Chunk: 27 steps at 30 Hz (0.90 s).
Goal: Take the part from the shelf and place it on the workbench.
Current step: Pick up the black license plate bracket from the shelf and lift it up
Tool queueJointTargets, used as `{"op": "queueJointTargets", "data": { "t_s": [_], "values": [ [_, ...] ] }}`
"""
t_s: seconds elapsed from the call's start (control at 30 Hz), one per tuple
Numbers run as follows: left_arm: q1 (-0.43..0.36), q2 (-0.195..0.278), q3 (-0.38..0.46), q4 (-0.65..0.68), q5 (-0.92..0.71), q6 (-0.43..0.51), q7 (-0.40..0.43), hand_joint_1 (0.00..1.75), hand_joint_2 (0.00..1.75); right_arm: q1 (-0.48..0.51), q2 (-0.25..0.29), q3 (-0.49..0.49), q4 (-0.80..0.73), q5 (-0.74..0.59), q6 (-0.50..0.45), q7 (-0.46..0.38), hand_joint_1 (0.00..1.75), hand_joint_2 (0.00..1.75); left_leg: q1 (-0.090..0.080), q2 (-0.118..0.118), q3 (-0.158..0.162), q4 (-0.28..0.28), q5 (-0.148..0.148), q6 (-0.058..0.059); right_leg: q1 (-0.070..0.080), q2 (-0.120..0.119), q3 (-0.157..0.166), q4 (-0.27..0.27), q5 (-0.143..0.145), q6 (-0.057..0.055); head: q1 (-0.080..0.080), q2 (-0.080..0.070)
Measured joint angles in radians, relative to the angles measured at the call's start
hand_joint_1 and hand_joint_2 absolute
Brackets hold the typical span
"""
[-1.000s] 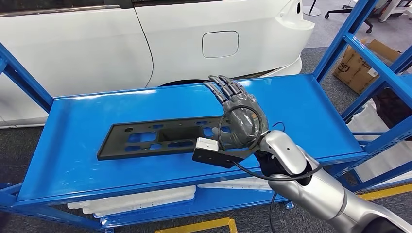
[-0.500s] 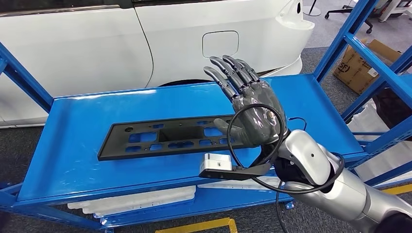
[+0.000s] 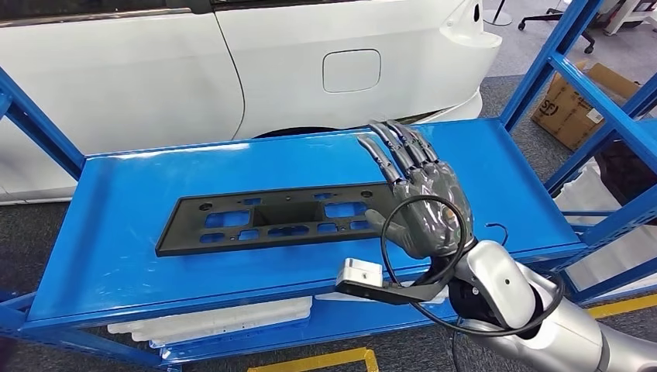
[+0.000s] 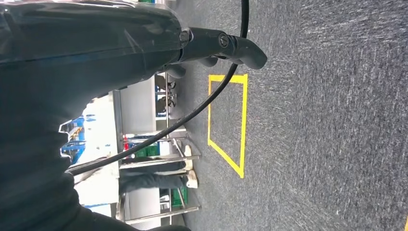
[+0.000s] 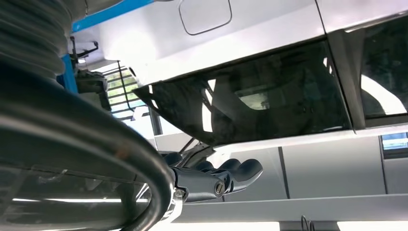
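Observation:
A long flat black part (image 3: 271,221) with several cut-outs lies on the blue shelf (image 3: 132,256). My right hand (image 3: 422,205) hovers over the part's right end, fingers straight and spread, holding nothing. From the right wrist view its dark fingers (image 5: 216,180) stretch out below the car's side window. The left hand (image 4: 216,45) hangs over grey carpet in the left wrist view, fingers extended with nothing in them.
A white car (image 3: 232,62) stands just behind the shelf. Blue uprights (image 3: 554,66) rise at the shelf's right end, with a cardboard box (image 3: 569,108) beyond. White foam pieces (image 3: 225,318) lie on the lower shelf. Yellow tape (image 3: 325,360) marks the floor.
My right hand has lifted off the part's right end, then drifted right and back toward me, fingers still spread. The black part has stayed in place.

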Motion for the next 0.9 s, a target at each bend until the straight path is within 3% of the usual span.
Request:
{"op": "queueJointTargets", "data": {
  "t_s": [0.57, 0.9],
  "values": [
    [0.001, 0.0, 0.012, 0.0, 0.001, 0.006, -0.001, 0.0, 1.75, 0.161, 0.002, -0.086, -0.025, 0.049, -0.039, 0.003, 0.0, 1.75, 0.0, 0.0, 0.0, 0.0, 0.0, 0.0, 0.0, 0.0, 0.0, 0.0, 0.0, 0.0, 0.0, 0.0],
    [0.001, 0.0, 0.019, 0.0, 0.001, 0.006, -0.007, 0.0, 1.75, 0.182, 0.049, -0.07, 0.009, 0.051, -0.025, -0.01, 0.0, 1.75, 0.0, 0.0, 0.0, 0.0, 0.0, 0.0, 0.0, 0.0, 0.0, 0.0, 0.0, 0.0, 0.0, 0.0]
  ]
}}
